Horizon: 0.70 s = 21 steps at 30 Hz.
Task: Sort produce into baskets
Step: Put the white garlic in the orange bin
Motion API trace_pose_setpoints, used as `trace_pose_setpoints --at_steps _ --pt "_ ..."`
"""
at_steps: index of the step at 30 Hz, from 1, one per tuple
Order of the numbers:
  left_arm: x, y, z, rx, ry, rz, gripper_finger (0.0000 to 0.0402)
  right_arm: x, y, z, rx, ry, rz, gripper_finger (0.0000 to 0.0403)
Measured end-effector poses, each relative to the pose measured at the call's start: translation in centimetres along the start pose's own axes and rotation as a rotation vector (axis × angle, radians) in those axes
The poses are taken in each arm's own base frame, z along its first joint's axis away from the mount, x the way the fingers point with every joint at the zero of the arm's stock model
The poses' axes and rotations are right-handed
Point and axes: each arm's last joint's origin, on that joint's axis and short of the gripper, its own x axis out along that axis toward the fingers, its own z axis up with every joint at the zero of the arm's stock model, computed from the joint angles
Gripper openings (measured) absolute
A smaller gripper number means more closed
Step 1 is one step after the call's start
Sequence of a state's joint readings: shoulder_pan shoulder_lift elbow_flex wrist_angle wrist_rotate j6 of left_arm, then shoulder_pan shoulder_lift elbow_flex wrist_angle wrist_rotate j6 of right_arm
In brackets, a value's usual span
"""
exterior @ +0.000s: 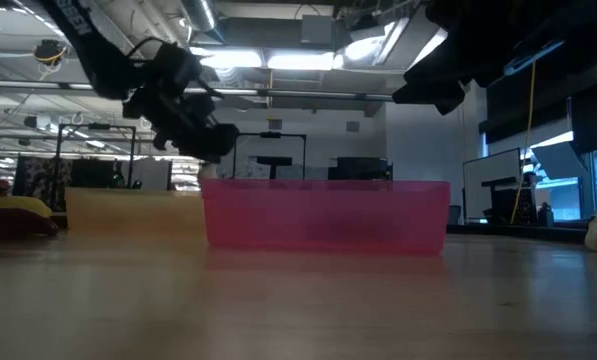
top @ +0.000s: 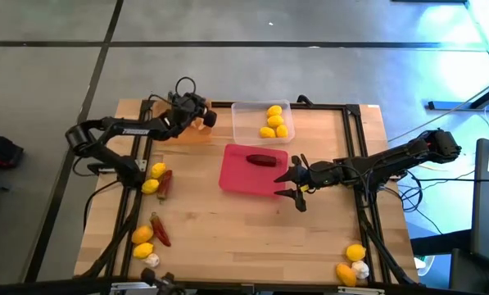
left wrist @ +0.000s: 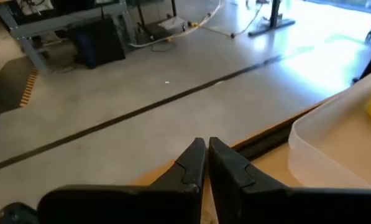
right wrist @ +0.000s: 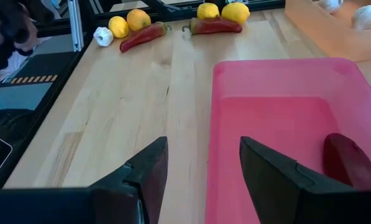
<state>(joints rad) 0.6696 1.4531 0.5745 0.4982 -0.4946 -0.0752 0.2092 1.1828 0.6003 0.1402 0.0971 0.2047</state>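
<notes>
Just beside the near edge of the pink tray (top: 236,174), the right hand (top: 296,185) is seen released, fingers spread and holding nothing, hovering well above the table (top: 228,238). Ahead of it, inside that tray, one dark red chili (right wrist: 353,163) is lying. Beyond the tray, the clear tray (top: 242,123) is loaded with four lemons (top: 274,121). Far to the hand's side, along the opposite table edge, loose produce is scattered: lemons, two chilis (right wrist: 141,36) and a garlic bulb (right wrist: 102,36). Behind the hand, at the table corner, one more cluster (top: 352,264) of lemons and garlic is left.

The left hand (top: 205,115) is clenched with nothing visible between the fingers, raised over the orange tray (exterior: 128,212), where white bulbs (right wrist: 365,15) are seen.

Handling is judged as follows: the chilis look light, smooth and slightly bendy, so a grip across the mid-body is advised. The lemons look rounded and likely to roll, so they are best taken across the short axis. The garlic looks light with a bumpy skin; a hold at the widest part is suggested. Sorting is judged partly done.
</notes>
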Motion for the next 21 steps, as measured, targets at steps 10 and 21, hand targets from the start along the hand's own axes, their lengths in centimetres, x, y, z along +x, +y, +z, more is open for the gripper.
trace_pose_setpoints --at_steps 10,21 --pt "0.0 1.6 -1.7 -0.071 -0.052 0.043 0.0013 0.0 0.0 0.0 0.000 -0.005 0.001 0.0195" --pt "1.5 2.6 -3.4 -0.110 0.007 0.097 0.0013 0.0 0.0 0.2 -0.005 -0.021 0.004 0.0195"
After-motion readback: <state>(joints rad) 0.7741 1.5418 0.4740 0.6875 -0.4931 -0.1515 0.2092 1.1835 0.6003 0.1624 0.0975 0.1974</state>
